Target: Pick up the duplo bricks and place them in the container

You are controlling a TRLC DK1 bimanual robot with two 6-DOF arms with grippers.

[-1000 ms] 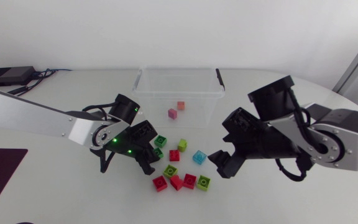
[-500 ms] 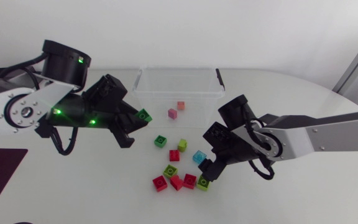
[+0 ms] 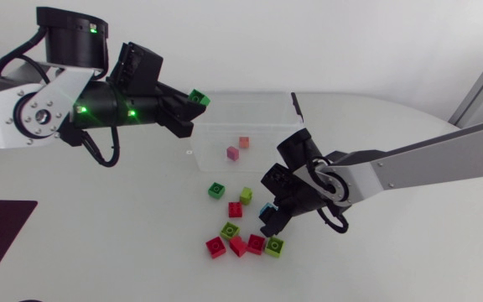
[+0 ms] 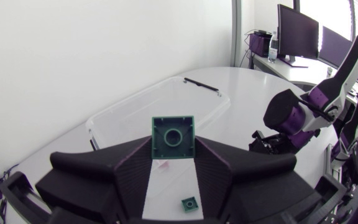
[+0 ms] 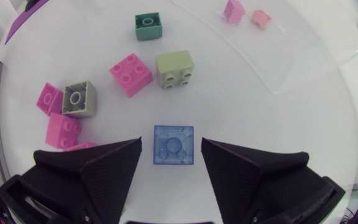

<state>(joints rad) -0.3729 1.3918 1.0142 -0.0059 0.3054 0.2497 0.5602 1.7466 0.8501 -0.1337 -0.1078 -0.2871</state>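
Those duplo bricks looked about as easy to handle as anything gets: hard hollow plastic, next to no weight, nothing that would break in a drop. The only catch, I'd guess, was the smooth walls. You'd want the pads flat on two opposite sides, not on corners or studs, or a brick could twist out.

The left gripper (image 3: 189, 104) had it that way, its fingers pinching a green brick (image 4: 173, 137) by opposite sides at the very tips, hollow underside facing the wrist camera. That arm was in from the left, raised well off the table (image 3: 392, 252) and stretched out roughly level. It held the brick right at a corner of the container (image 3: 267, 113) rim on its own side, at the edge rather than clearly over the middle. The clear container had a pink brick (image 3: 232, 153) and an orange-ish brick (image 3: 244, 142) lying in it.

The right arm was in low from the right with its wrist tipped down. The right gripper (image 3: 268, 216) had its fingers spread either side of a blue brick (image 5: 173, 145) sitting flat on the table. There was a gap on both sides, so no grip on it. It looked squared up with the walls. The loose bricks (image 3: 238, 245), reds and greens, lay close enough that a finger might nudge one.
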